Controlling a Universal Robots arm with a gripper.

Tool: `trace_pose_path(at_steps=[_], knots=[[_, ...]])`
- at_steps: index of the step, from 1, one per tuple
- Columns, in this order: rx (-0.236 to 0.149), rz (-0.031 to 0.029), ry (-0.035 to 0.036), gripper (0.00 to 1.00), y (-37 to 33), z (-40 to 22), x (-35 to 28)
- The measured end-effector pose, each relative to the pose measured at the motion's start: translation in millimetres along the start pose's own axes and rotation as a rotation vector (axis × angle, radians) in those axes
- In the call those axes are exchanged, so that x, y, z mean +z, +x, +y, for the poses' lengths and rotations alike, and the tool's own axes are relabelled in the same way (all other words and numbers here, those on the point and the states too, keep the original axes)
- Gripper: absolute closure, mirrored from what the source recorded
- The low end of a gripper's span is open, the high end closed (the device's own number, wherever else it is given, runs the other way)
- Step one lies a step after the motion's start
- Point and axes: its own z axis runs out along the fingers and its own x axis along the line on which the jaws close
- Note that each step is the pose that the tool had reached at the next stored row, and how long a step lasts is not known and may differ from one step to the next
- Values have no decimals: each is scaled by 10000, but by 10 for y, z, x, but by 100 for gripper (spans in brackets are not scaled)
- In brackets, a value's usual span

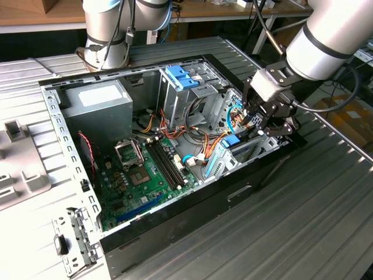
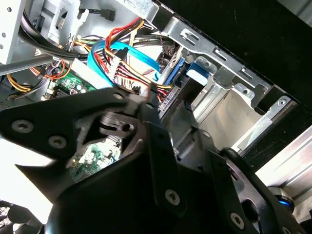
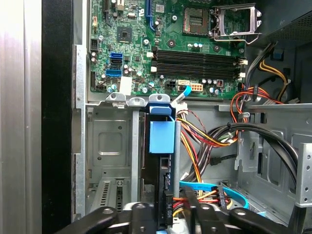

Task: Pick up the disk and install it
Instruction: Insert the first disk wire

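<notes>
The disk [image 3: 162, 136] stands on edge in a slot of the metal drive cage [image 3: 109, 146], its bright blue end tab towards the motherboard and its dark body running back to my fingers. My gripper [image 3: 168, 214] is part open around the disk's near end, one finger on each flat side. In the exterior view the gripper [image 1: 265, 119] hangs over the cage at the case's right end, and the blue tab of the disk [image 1: 233, 142] shows just left of it. The second wrist view has the gripper [image 2: 170, 109] in front of the disk [image 2: 195, 73].
The open computer case lies on a ribbed metal table. The motherboard [image 1: 140, 175] and grey power supply [image 1: 96, 108] fill its left part. Red, yellow and orange cables [image 3: 204, 141] and a blue ribbon crowd beside the disk. Another blue carrier [image 1: 180, 76] sits in the upper bay.
</notes>
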Motion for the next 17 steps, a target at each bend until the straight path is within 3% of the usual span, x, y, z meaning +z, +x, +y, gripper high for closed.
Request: trace_pose_path(at_steps=[2,5,7,10,14,17], knots=[[0,1,0,61,0,-1,-1],[0,2,0,61,-14,-4,-88],[0,-1,0,61,-18,-5,-112],[3,-117,-1,62,-21,-4,-108],[7,-179,-19,82,-20,-9,-95],[12,-192,-43,89,-18,-37,-92]])
